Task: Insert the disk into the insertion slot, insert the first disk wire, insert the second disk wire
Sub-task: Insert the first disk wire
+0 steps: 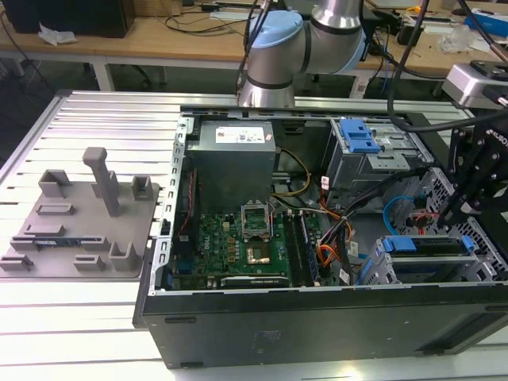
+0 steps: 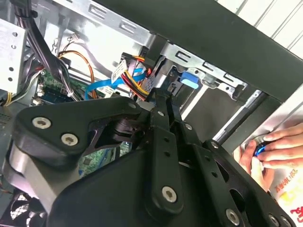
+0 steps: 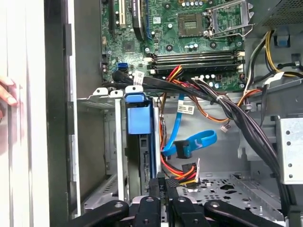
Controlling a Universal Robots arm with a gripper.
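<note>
Disk (image 3: 142, 158): seated on edge in the insertion slot (image 3: 118, 151), at the near corner of the computer case (image 1: 317, 333) on the exterior view's right; the blue caddy tab (image 3: 138, 116) projects from the cage mouth.

Gripper (image 3: 163, 183): in the first wrist view the jaws are drawn together with no usable gap; whether anything is pinched between them cannot be told.

Governing relation: the tips stand between the disk and the dark plug of the first disk wire (image 3: 182, 171); the disk lies just beside one flank, the plug just beside the other. The disk's long axis runs roughly parallel to the jaws.

The second disk wire (image 3: 196, 142) loops just beyond the orange-red bundle; by appearance, neither plug is mated to the disk.

A person's hands are off to the side, clear of the case.
</note>
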